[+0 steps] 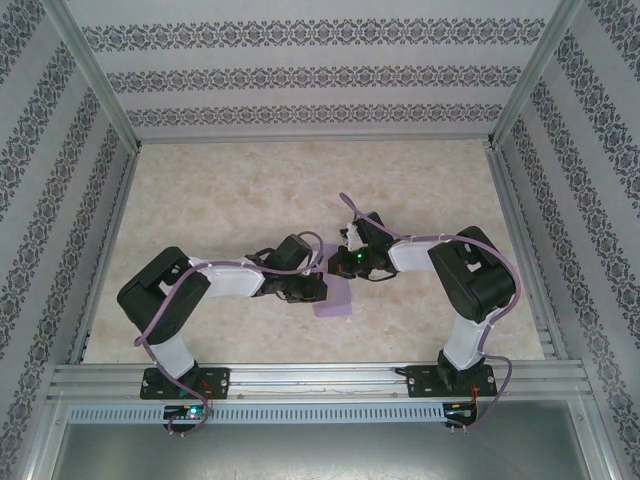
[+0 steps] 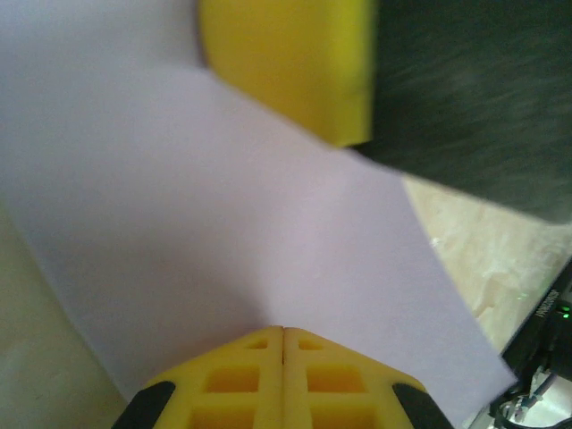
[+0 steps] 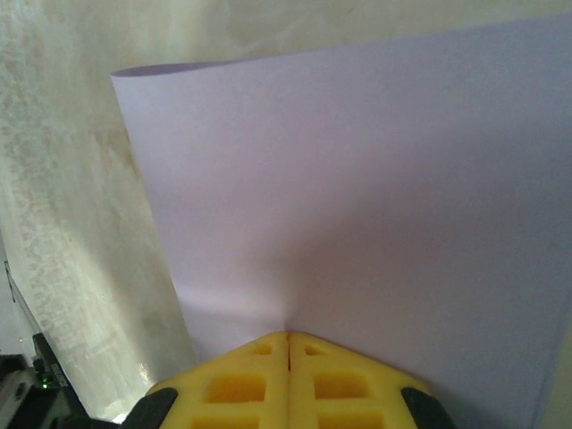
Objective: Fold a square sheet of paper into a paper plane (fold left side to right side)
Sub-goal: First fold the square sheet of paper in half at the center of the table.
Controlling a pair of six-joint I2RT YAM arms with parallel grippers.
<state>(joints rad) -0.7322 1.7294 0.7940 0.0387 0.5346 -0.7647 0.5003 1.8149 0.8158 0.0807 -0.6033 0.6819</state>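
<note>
Sheet: we see the square sheet of paper (image 1: pixel 335 300) near the middle of the surface (image 1: pixel 220 190), slightly toward the near edge. Most of it is covered by the two arms that meet above it.
Sheet, close up: in the left wrist view the lilac paper (image 2: pixel 223 223) spreads away from the fingertips, plain and unmarked. In the right wrist view it (image 3: pixel 357 197) rises in front of the camera, and its far edge bows in a soft curve.
Left claw: the left claw (image 2: pixel 284 329) has its yellow fingers pressed together, over the sheet, inside its edges.
Right claw: the right claw (image 3: pixel 288 333) is likewise closed over the paper. A faint crease runs up from the seam between its fingers.
Claws together: in the left wrist view we find one yellow finger (image 2: pixel 286 63) of the right claw at the far side of the sheet, so the two claws face each other across the paper.
Surface: pale marbled beige, showing on either side of the sheet.
Surroundings: patterned walls (image 1: pixel 300 75) enclose the work area on three sides.
</note>
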